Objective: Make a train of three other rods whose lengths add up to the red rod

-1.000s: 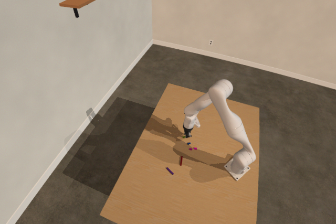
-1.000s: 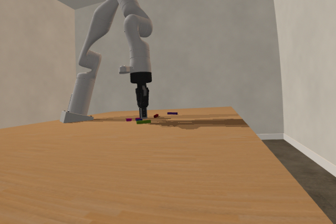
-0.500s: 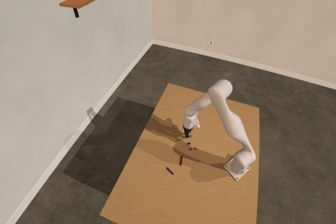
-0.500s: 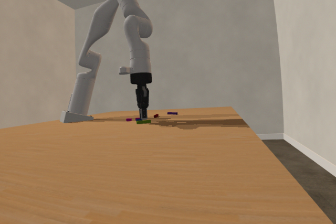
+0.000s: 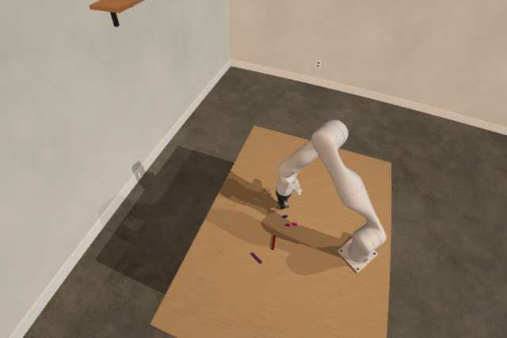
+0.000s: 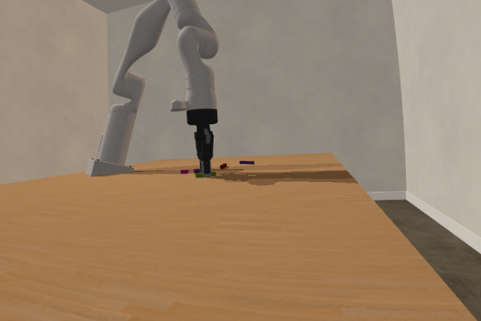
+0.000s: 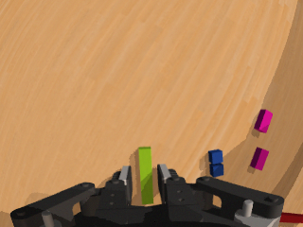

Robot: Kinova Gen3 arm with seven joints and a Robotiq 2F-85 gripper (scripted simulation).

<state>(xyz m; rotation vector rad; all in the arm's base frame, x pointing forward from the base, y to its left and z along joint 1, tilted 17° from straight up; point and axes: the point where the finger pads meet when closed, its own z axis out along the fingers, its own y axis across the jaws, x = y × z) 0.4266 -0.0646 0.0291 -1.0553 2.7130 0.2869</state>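
The gripper (image 5: 283,206) (image 6: 205,174) (image 7: 144,175) is a little open, holding nothing, so center it around the lime rod (image 5: 278,206) (image 6: 211,174) (image 7: 145,165) before squeezing.

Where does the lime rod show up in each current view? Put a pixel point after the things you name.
Top: lime rod (image 5: 277,206) (image 6: 210,174) (image 7: 146,175) right of centre, partly hidden by the jaws.
Exterior: just left of centre, at the jaws' tips.
Wrist: low centre, between the open jaws.
Shared landmark: the blue rods (image 5: 284,216) (image 6: 197,171) (image 7: 216,163).

Bare rm w/ robot arm (image 5: 352,191) (image 6: 149,24) on wood table (image 5: 327,301) (image 6: 233,251) (image 7: 95,71)
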